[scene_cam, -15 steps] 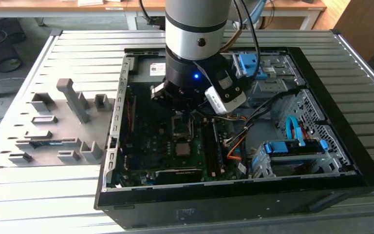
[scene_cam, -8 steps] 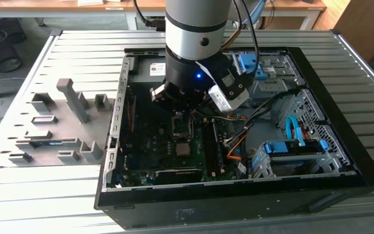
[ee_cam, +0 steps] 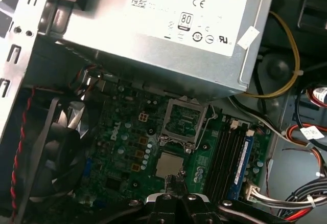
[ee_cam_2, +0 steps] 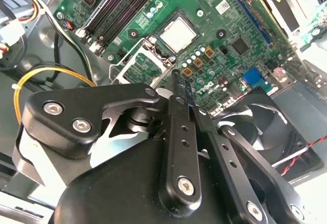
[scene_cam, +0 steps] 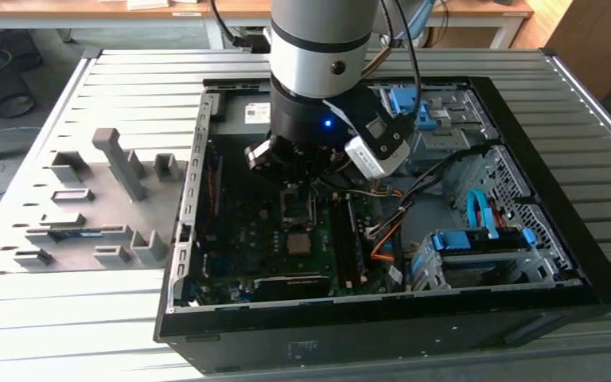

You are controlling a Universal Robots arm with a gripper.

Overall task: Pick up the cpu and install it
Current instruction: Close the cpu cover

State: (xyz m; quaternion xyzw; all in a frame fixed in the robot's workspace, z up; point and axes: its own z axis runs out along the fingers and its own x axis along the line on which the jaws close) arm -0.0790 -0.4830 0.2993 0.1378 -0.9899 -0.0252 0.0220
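The cpu (ee_cam_2: 177, 33) is a small silver square lying flat in its socket on the green motherboard (ee_cam_2: 225, 14). In the first wrist view the cpu (ee_cam: 169, 165) lies just beyond my fingertips. Beside it the socket's metal retention frame (ee_cam_2: 142, 64) stands flipped open; the same frame (ee_cam: 185, 119) lies under the edge of the power-supply box. My gripper (ee_cam_2: 177, 75) hovers low over the board near the cpu, its black fingers (ee_cam: 173, 183) pressed together with nothing between them. In the exterior view the arm's wrist (scene_cam: 321, 119) reaches into the open computer case, above the cpu (scene_cam: 298, 243).
A grey power-supply box (ee_cam: 168, 24) overhangs the board's far side. A black fan (ee_cam_2: 260, 127) and memory slots (ee_cam: 232, 157) flank the socket. Cables (scene_cam: 433, 179) and blue drive brackets (scene_cam: 480, 239) fill the case's right in the exterior view. A grey fixture plate (scene_cam: 93, 207) lies outside the case.
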